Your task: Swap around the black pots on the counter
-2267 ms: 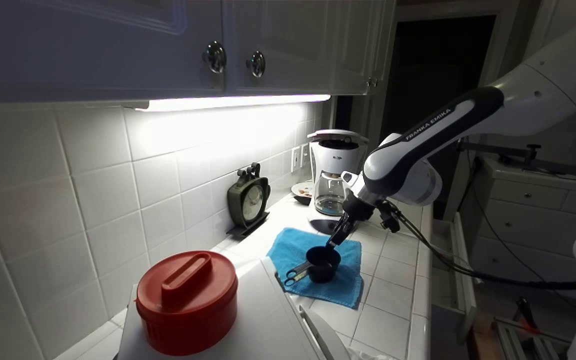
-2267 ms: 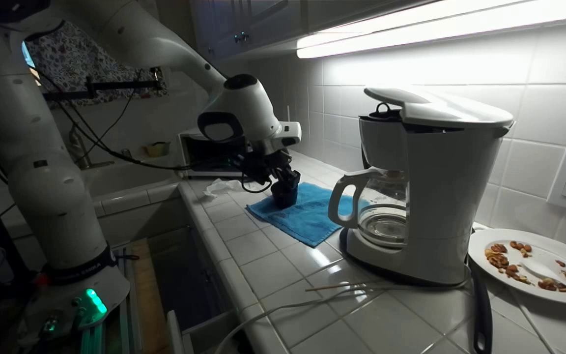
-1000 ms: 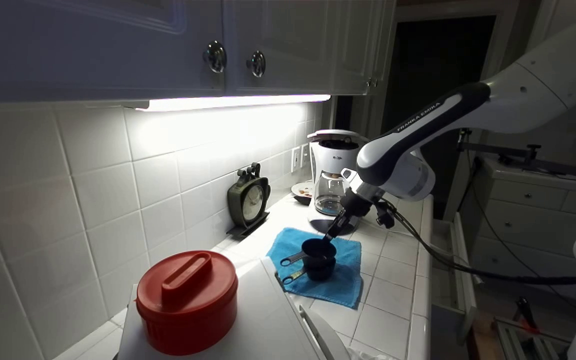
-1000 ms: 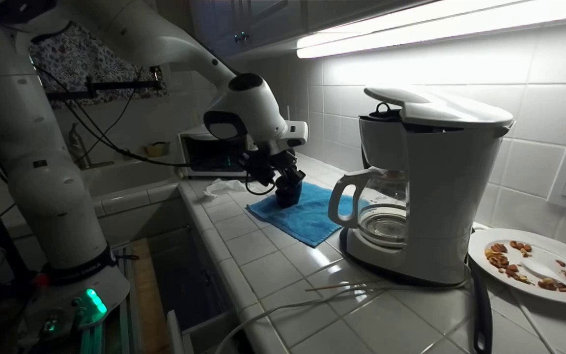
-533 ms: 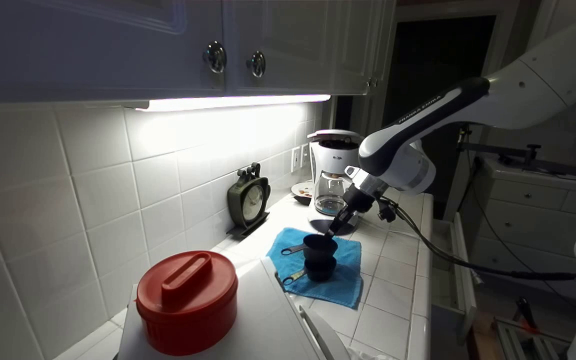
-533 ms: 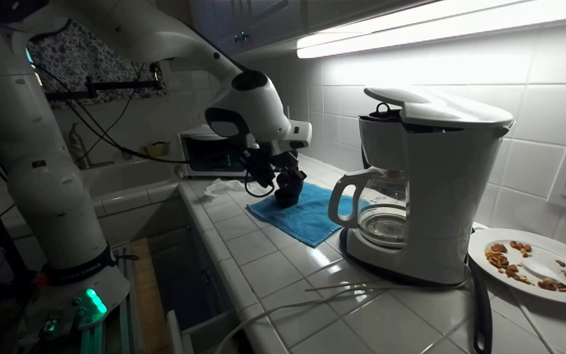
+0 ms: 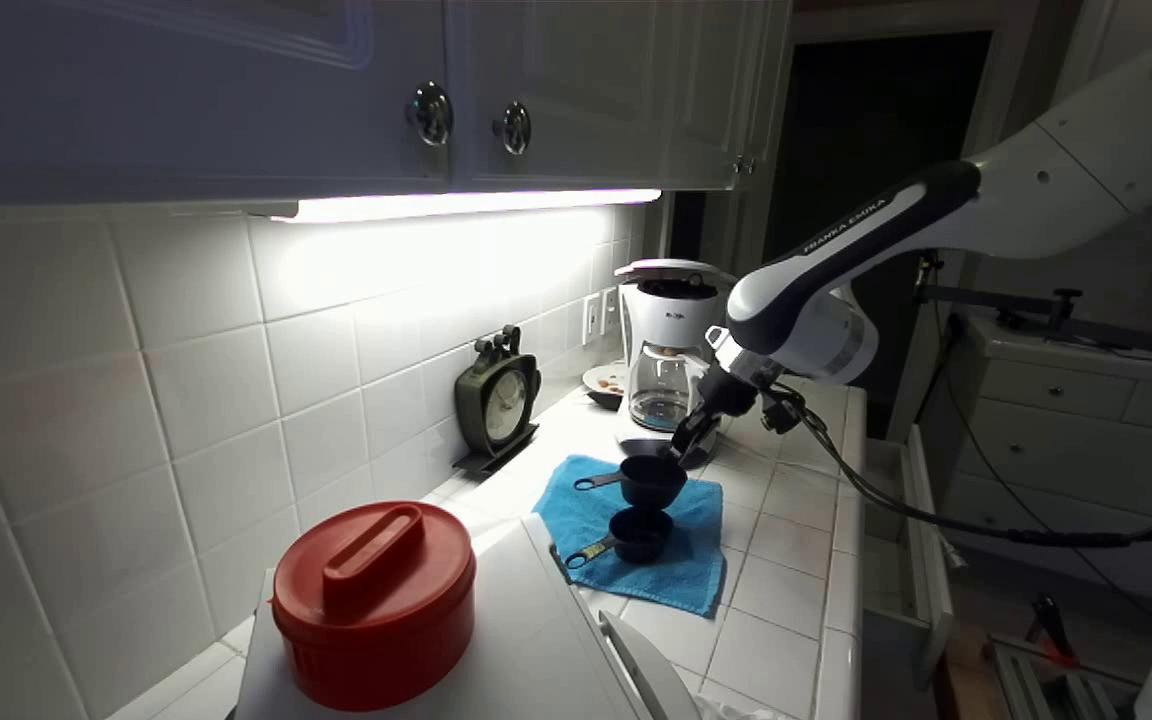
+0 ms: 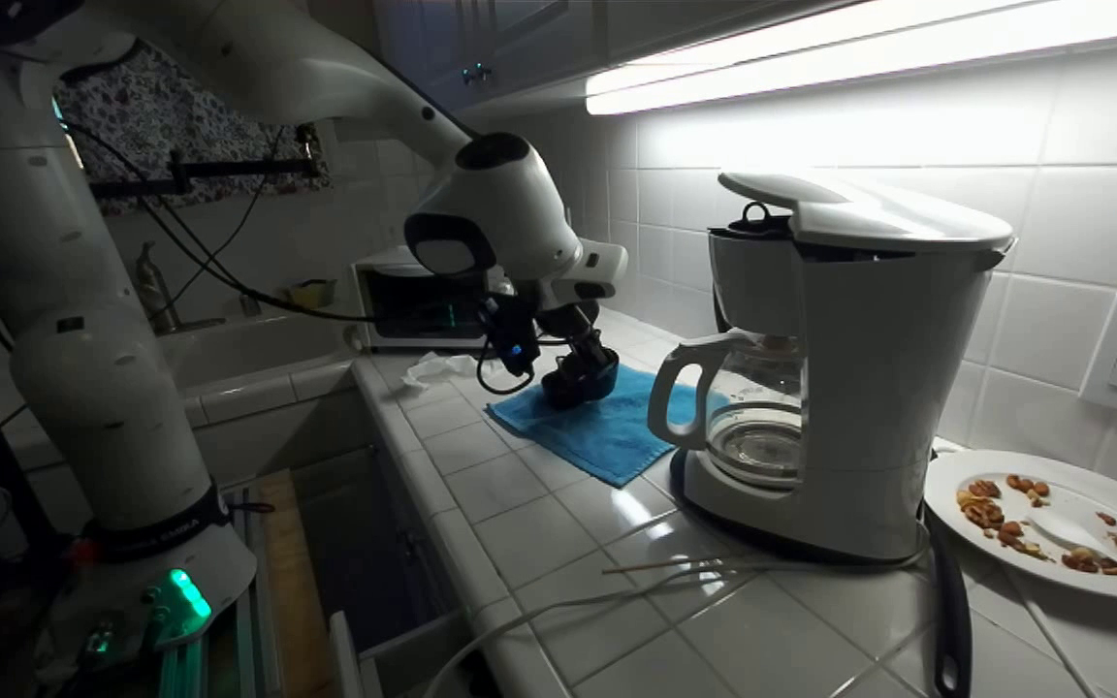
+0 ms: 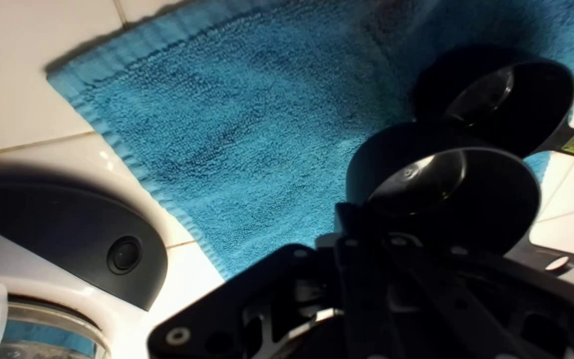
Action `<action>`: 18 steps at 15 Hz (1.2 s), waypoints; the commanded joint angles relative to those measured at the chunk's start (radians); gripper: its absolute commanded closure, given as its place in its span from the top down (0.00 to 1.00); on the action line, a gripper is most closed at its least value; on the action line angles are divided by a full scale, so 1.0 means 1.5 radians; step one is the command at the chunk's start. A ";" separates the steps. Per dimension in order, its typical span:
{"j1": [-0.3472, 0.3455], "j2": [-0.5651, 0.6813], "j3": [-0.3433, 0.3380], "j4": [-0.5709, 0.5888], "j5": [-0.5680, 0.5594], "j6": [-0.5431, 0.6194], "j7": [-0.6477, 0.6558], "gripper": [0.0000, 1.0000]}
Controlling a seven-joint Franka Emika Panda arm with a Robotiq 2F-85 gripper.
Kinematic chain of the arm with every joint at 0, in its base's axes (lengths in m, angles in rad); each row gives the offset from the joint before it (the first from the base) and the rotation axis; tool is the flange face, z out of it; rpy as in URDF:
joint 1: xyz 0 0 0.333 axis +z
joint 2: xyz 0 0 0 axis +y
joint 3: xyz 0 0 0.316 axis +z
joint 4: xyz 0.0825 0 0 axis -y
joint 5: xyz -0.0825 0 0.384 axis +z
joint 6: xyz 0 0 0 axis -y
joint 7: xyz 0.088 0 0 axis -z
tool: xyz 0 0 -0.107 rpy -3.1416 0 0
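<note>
Shifted toward the coffee maker, one black pot is pinched by the gripper; a second pot is set on the towel, spread over the tiled counter, lit by a lamp.

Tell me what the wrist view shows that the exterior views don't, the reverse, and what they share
Only the wrist view: the round button on the coffee maker, and the shiny inside bottoms of the held pot and the lower pot, too dark to make out elsewhere.
Only the exterior views: the lit lamp, wall cabinets and plate, in both, plus a red tub in an exterior view.
Shared: both pots, the tool gripping the held pot, the blue towel, the coffee maker and the tiled counter.
</note>
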 commanded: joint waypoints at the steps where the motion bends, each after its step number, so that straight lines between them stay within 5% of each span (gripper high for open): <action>1: -0.010 0.004 0.002 -0.007 -0.074 0.022 0.099 0.04; 7: -0.025 0.026 -0.003 -0.007 -0.211 0.013 0.274 0.04; 8: -0.103 0.027 0.074 -0.005 -0.230 0.009 0.299 0.05; 11: -0.148 0.025 0.115 -0.006 -0.280 0.002 0.357 0.06; 12: -0.161 0.024 0.128 -0.006 -0.287 -0.003 0.364 0.31; 14: -0.177 0.014 0.149 -0.009 -0.293 -0.008 0.370 0.35; 18: -0.188 -0.017 0.180 -0.018 -0.294 -0.002 0.365 0.61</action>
